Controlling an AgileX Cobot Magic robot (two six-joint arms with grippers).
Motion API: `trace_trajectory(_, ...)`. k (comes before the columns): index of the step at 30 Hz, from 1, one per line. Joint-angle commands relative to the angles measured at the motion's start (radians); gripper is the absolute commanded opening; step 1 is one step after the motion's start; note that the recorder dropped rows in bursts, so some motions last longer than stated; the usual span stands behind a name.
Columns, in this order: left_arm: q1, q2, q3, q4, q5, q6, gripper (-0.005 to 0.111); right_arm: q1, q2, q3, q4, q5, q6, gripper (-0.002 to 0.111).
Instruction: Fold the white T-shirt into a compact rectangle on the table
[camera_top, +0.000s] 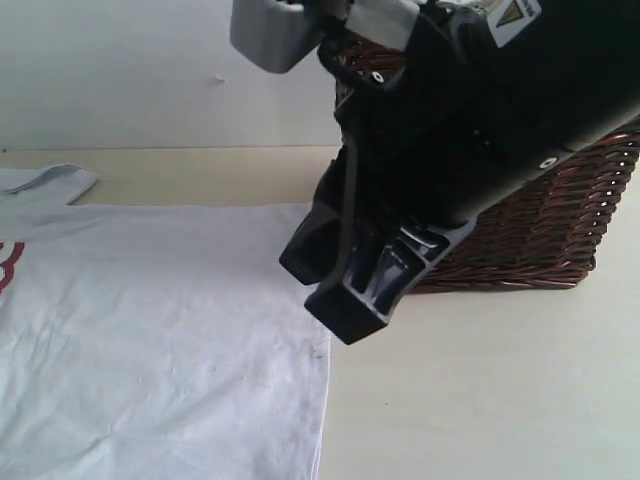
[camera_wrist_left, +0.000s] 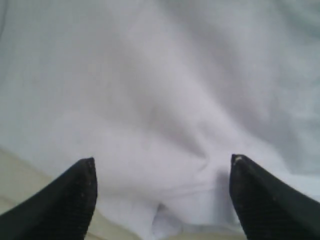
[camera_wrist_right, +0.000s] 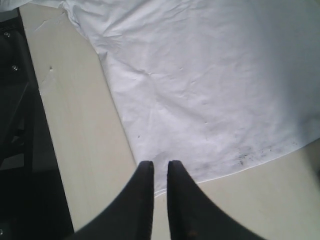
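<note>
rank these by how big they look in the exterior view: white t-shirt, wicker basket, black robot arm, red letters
1. white T-shirt and black robot arm: about equal, and the arm is nearer the camera, so unranked
2. wicker basket, partly hidden by the arm
3. red letters, a sliver at the edge

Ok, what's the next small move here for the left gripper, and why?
Probably lower the left gripper and close on the shirt. Its jaws stand open over a raised wrinkle near the shirt's edge, with the table showing just beyond, so there looks to be cloth there to pinch.
</note>
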Motion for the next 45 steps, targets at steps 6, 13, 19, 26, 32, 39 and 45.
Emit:
trace_trajectory(6, 0.149, 0.023, -0.004, 0.032, -0.017, 0.170, 0.071, 0.002, 0.002, 0.003, 0.008, 0.010, 0.000, 0.013)
trace_trajectory(13, 0.184, 0.071, 0.061, -0.240, -0.026, 0.257, 0.071, 0.002, 0.002, 0.003, 0.008, 0.015, 0.000, 0.013)
trace_trajectory(19, 0.184, -0.052, 0.053, -0.301, -0.012, 0.247, 0.071, 0.002, 0.002, 0.003, 0.010, 0.014, 0.000, 0.013)
trace_trajectory(26, 0.182, -0.155, 0.055, -0.290, 0.170, 0.184, 0.071, 0.002, 0.002, 0.003, 0.012, 0.024, 0.000, 0.013)
trace_trajectory(32, 0.168, -0.143, 0.128, -0.230, 0.250, 0.143, 0.071, 0.002, 0.002, 0.003, 0.012, 0.024, -0.002, 0.013)
trace_trajectory(39, 0.168, -0.109, 0.207, -0.219, -0.011, 0.158, 0.071, 0.002, 0.002, 0.003, 0.012, 0.024, -0.002, 0.013)
trace_trajectory(45, 0.168, -0.008, 0.205, -0.046, -0.132, 0.193, 0.071, 0.002, 0.002, 0.003, 0.006, 0.022, -0.002, 0.013)
